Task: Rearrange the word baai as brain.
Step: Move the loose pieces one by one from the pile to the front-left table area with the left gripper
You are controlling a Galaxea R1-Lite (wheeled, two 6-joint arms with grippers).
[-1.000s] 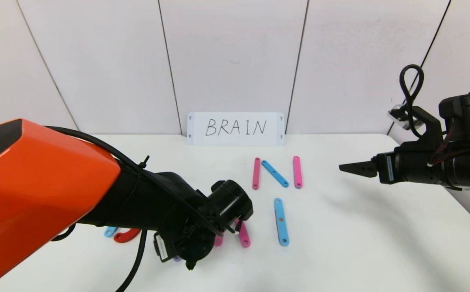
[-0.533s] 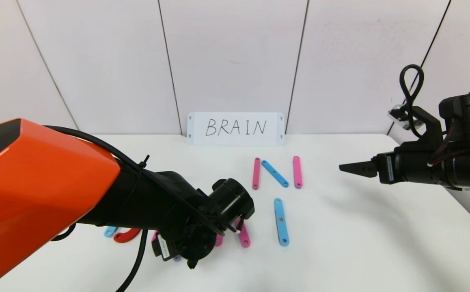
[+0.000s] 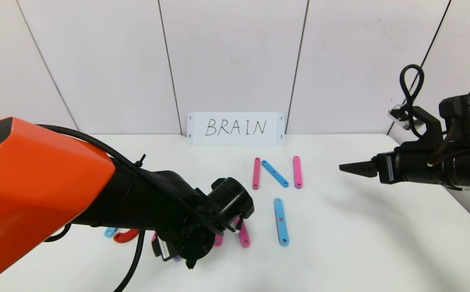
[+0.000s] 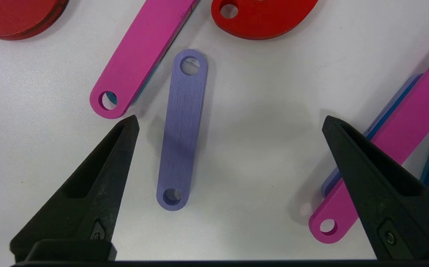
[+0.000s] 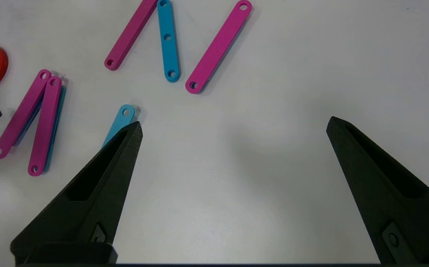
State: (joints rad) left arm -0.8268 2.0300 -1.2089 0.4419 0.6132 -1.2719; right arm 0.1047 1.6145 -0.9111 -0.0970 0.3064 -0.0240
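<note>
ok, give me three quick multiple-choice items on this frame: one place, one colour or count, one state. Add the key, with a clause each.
1. Where does the short flat purple plastic bar lie?
A. on the white table between the left pincer's fingers
B. beside the white handwritten card
C. under the right pincer

2. How many bars form the letter N before the white BRAIN card?
A. two
B. three
C. four

3. How is the left pincer?
A. shut on the bar
B. open, holding nothing
C. shut, empty

Key: 1 A, the left wrist view shows it flat between the tips. 2 B, two pink and one sky-blue. 3 B, the tips stand wide apart and clear of the bar.
</note>
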